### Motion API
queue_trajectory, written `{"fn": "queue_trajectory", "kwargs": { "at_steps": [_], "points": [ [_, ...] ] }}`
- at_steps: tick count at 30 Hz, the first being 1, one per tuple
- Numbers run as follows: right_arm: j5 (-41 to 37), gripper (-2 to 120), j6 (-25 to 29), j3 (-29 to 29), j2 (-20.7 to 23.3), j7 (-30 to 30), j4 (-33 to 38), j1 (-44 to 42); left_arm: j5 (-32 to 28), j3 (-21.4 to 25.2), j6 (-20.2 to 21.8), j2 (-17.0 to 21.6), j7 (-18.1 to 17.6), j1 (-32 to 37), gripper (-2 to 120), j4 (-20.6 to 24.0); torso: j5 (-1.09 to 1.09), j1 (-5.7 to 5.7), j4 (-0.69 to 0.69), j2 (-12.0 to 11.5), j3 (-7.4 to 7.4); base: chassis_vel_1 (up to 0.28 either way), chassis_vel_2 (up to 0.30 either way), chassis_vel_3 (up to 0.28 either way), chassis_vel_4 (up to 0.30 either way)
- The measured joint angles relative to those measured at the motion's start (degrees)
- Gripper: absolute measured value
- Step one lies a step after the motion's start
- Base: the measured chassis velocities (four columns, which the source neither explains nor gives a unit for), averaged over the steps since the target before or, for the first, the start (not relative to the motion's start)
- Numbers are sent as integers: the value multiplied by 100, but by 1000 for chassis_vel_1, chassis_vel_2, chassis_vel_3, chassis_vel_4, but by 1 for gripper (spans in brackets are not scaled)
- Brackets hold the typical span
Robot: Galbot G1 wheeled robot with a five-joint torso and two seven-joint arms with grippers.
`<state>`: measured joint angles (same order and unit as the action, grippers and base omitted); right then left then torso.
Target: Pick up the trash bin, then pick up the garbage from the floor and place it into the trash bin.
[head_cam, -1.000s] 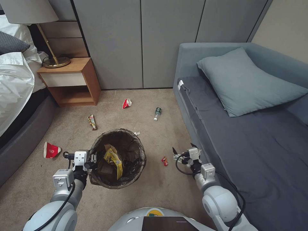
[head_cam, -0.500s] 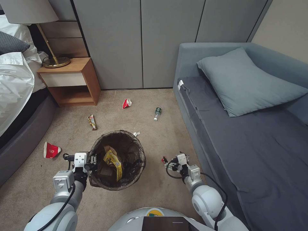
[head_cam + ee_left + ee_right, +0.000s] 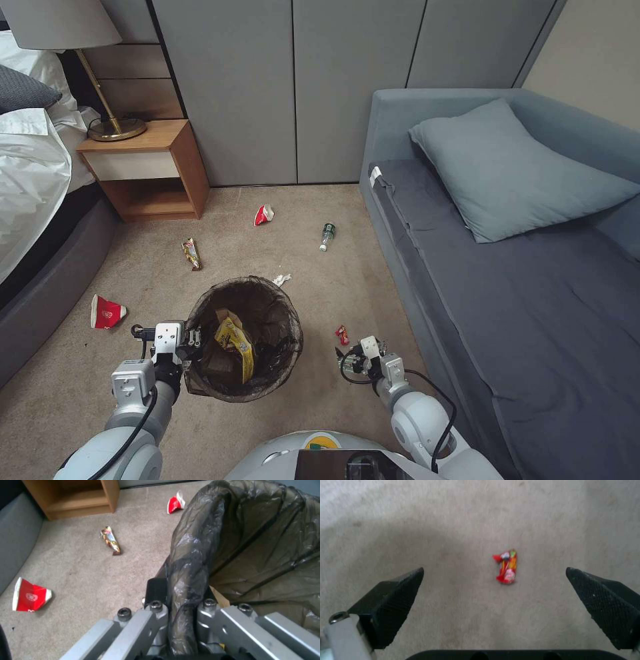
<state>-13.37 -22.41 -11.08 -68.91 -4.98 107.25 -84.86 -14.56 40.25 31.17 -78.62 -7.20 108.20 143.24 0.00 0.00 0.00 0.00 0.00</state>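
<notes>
Two arms are at work, and the right one has changed most: a second ago our right gripper (image 3: 351, 361) hung close to the grey daybed (image 3: 533, 280); it has since swung inward and drawn back toward us, so it now sits just at 6 o'clock of the small red candy wrapper (image 3: 342, 335) on the carpet floor (image 3: 320, 293). In the right wrist view that wrapper (image 3: 506, 567) lies centred between the jaws, which stand wide apart and clear of it, so we judge the arm is lined up for a descent and nothing is grasped yet. Our left gripper (image 3: 189, 339) has barely shifted; its jaws remain clamped on the bag-covered rim of the trash bin (image 3: 243, 337), at the bin's 9 o'clock, and the left wrist view shows the dark liner (image 3: 186, 580) pinched between them. Inside the bin we see a yellow snack wrapper (image 3: 235, 341) leaning on a brown paper bag (image 3: 215, 357), so part of the job is done. Litter on the floor includes a white tissue scrap (image 3: 282, 279) at the bin's 1 o'clock, a small bottle (image 3: 327, 236) beyond it, a red-and-white crushed cup (image 3: 264, 215) toward the wardrobe, a gold wrapper (image 3: 191, 253) at 11 o'clock, and another crushed cup (image 3: 106, 312) at 9 o'clock.
</notes>
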Motion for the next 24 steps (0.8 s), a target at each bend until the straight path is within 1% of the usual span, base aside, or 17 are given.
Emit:
{"fn": "queue_trajectory", "kwargs": {
  "at_steps": [4,7,11,24],
  "points": [
    [-19,100,-25,24,-80,23,-166,37,6,-3,-1,-9,0,1,5,0,0,0,-1,0,0,0,0,0,0],
    [-3,100,-66,100,-233,53,-576,234,15,-12,-4,-5,2,7,5,0,0,0,0,0,0,0,0,0,0],
    [-28,100,-172,166,-262,95,-850,470,17,-11,-7,0,3,20,5,0,0,0,0,0,0,0,0,0,0],
    [-193,100,-356,260,-307,125,-1222,923,23,-10,-12,10,5,23,5,0,0,0,0,0,0,0,0,0,0]
  ]
}}
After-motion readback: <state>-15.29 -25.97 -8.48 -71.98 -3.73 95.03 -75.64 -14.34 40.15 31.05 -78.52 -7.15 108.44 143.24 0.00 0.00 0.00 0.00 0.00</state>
